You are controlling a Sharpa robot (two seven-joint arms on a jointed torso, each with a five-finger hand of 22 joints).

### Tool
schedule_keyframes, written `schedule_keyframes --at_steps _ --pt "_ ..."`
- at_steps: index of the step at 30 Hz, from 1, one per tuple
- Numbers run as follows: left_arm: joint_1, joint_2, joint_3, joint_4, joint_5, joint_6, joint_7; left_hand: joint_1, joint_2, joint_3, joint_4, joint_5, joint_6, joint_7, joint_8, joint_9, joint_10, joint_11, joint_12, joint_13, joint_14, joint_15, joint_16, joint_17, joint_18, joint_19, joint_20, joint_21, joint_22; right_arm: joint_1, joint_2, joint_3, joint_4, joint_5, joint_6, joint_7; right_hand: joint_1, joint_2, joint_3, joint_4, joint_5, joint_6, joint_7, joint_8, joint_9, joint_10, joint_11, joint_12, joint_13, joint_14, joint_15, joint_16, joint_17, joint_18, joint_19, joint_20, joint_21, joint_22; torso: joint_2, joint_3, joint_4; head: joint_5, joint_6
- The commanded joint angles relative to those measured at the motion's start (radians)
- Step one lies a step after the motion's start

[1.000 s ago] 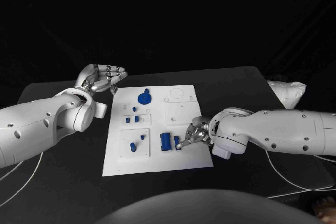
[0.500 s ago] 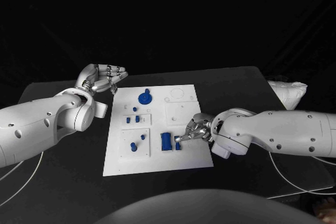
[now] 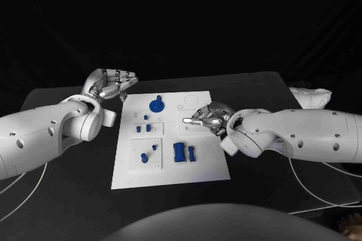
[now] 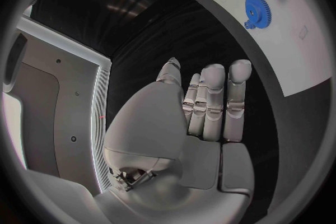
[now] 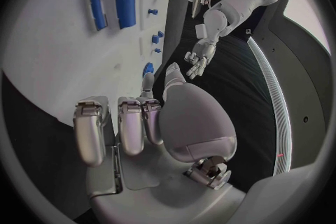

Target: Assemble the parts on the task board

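Over task board: right hand hovered, fingers curled, one pointing out, empty. Left hand off-board, curled, empty. Flat blue rectangular parts beside.

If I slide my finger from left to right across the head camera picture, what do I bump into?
Left hand → blue gear on the task board → right hand → white crumpled bag at the table's edge.

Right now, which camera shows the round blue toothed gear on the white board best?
The left wrist view: the round blue toothed gear shows large, its teeth visible. The head view shows it small; in the right wrist view it is hard to pick out.
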Motion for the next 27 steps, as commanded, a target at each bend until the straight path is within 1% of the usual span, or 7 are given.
schedule_keyframes --at_steps 1,6,10,15,18,22,27 --pt "0.0 -0.002 0.001 0.007 -0.002 0.007 0.011 -0.001 0.007 -0.005 0.001 0.004 -0.009 0.002 -0.004 -0.001 -0.005 0.001 -0.004 0.0 0.0 0.001 -0.006 0.0 0.008 0.004 0.001 -0.007 0.0 0.006 0.014 0.0 -0.029 0.166 -0.017 0.241 0.005 0.002 -0.019 0.012 -0.002 -0.041 0.03 -0.089 -0.084 0.105 0.031 -0.001 0.262 0.105 0.027 0.004 0.263 -0.014 0.105 0.022 0.004 0.263 0.0 0.0005 0.0004 0.005 0.0" --pt "0.0 -0.009 0.0 0.018 -0.002 0.002 0.014 -0.001 0.007 -0.006 0.001 0.004 -0.008 0.002 -0.004 -0.001 -0.005 0.001 -0.004 0.0 0.0 0.001 -0.008 -0.002 0.008 0.004 0.001 -0.008 0.0 0.012 0.043 0.002 -0.085 0.239 0.017 0.386 0.021 0.014 -0.069 0.037 -0.015 -0.138 0.085 -0.237 -0.27 0.074 0.086 -0.017 0.247 -0.096 0.077 -0.185 0.03 0.065 -0.203 0.08 -0.321 0.113 0.0 0.0006 -0.0004 0.011 0.0" --pt "-0.001 -0.014 0.0 0.028 -0.002 -0.008 0.022 -0.002 0.007 -0.008 0.002 0.004 -0.008 0.002 -0.003 -0.001 -0.004 0.001 -0.004 0.001 -0.006 0.001 -0.02 -0.014 0.011 -0.003 0.001 -0.023 -0.006 0.014 0.067 0.006 -0.129 0.273 0.047 0.479 -0.008 0.03 -0.121 0.029 -0.013 -0.191 0.106 -0.285 -0.379 -0.653 0.102 -0.582 -0.21 -0.561 0.113 -0.682 -0.434 0.157 -0.65 0.104 -0.864 -0.141 0.0 -0.0003 -0.0001 0.016 0.0" --pt "-0.002 -0.023 0.0 0.051 0.005 -0.025 0.041 -0.017 0.011 -0.026 0.002 0.004 -0.007 0.004 -0.001 -0.001 -0.004 0.004 -0.004 0.001 -0.092 0.007 -0.144 -0.119 0.037 -0.103 0.006 -0.216 -0.076 0.014 0.094 0.012 -0.177 0.352 0.101 0.575 -0.094 0.047 -0.169 0.011 -0.006 -0.239 0.148 -0.31 -0.472 -0.825 0.189 -0.948 -0.512 -0.781 0.205 -0.978 -0.647 0.121 -0.816 0.165 -1.13 -0.306 0.0 0.0006 0.0003 0.027 0.0" --pt "-0.004 -0.03 0.0 0.07 0.017 -0.035 0.063 -0.031 0.018 -0.044 0.0 0.004 -0.007 0.008 0.001 0.0 -0.005 0.01 -0.004 0.001 -0.166 0.019 -0.214 -0.159 0.046 -0.177 0.017 -0.342 -0.128 0.015 0.107 0.015 -0.197 0.412 0.137 0.616 -0.183 -0.03 -0.037 0.035 -0.018 -0.285 0.151 -0.328 -0.548 -0.86 0.251 -1.121 -0.727 -0.857 0.243 -1.136 -0.809 0.102 -0.971 0.209 -1.365 -0.489 0.0 0.0009 -0.0006 0.037 0.0" --pt "-0.008 -0.042 0.0 0.098 0.046 -0.04 0.101 -0.101 0.031 -0.072 -0.003 0.005 -0.01 0.018 0.003 0.001 -0.016 0.026 -0.004 0.0 -0.29 0.047 -0.33 -0.241 0.042 -0.26 0.046 -0.459 -0.196 0.015 0.122 0.019 -0.215 0.479 0.209 0.655 -0.284 -0.169 -0.002 0.049 -0.012 -0.441 0.149 -0.402 -0.643 -0.98 0.22 -1.221 -0.821 -1.004 0.238 -1.247 -0.895 0.109 -1.129 0.207 -1.487 -0.675 0.001 0.001 -0.0006 0.057 0.0" --pt "-0.022 -0.057 0.0 0.131 0.095 -0.028 0.157 -0.207 -0.011 -0.064 -0.004 -0.024 -0.039 0.043 -0.005 -0.003 -0.084 0.058 -0.009 -0.003 -0.501 0.106 -0.47 -0.353 0.024 -0.407 0.095 -0.63 -0.315 0.015 0.142 0.023 -0.23 0.514 0.289 0.686 -0.353 -0.212 -0.018 0.051 -0.006 -0.683 0.095 -0.5 -0.835 -1.188 0.18 -1.344 -0.929 -1.279 0.197 -1.42 -1.068 0.103 -1.381 0.183 -1.545 -1.06 0.0 0.0022 -0.0036 0.085 0.0"
